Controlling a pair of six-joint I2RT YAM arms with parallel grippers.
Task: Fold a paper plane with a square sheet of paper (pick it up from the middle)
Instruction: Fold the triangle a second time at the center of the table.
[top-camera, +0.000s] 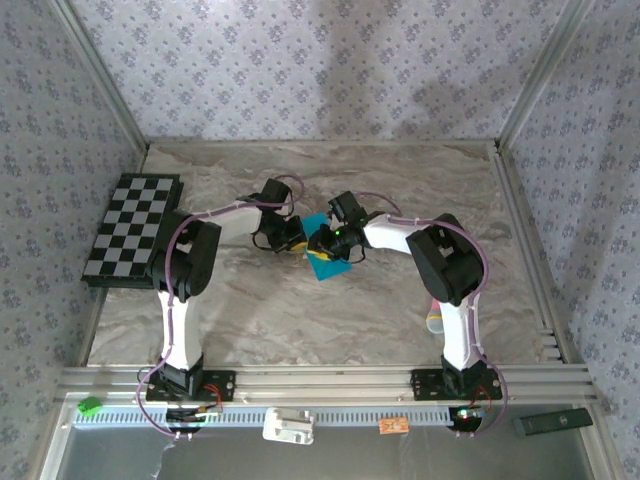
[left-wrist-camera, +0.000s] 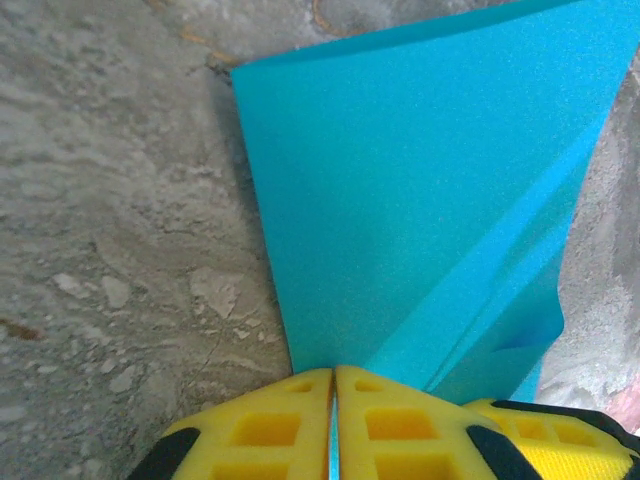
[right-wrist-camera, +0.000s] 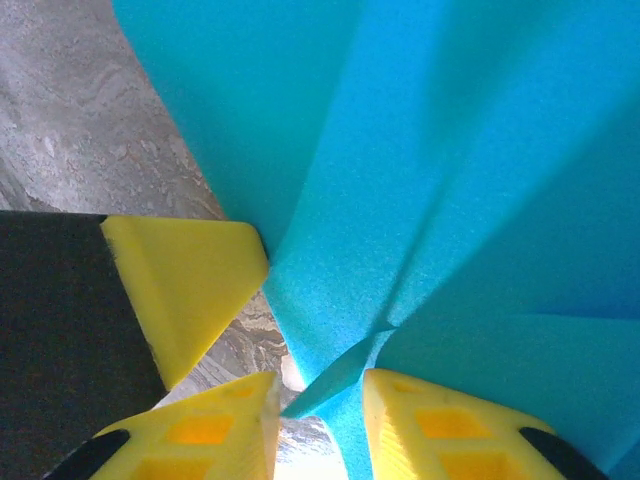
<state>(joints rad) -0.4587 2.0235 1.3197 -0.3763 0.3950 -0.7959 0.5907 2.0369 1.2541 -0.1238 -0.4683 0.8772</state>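
Both arms meet mid-worktop (top-camera: 300, 320), right over the square sheet of paper (left-wrist-camera: 420, 200): teal-blue, creased, its layers overlapping along a diagonal fold. Bare marble lies open at 6 and 12 o'clock of it, and the checkered board (top-camera: 130, 228) sits at the 9 o'clock edge, well apart. Now the left gripper (left-wrist-camera: 335, 430) is slightly open and still opening at the sheet's left edge, while the right gripper (right-wrist-camera: 320, 420) stands parted, a folded flap loose between its fingers.

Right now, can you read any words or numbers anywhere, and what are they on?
No words or numbers can be read here.
The orange tag near the arm bases: something may be printed on it, but it is too small and blurred to read.
The square sheet of paper: plain teal, no print.
The checkered board: black and white squares, no letters.
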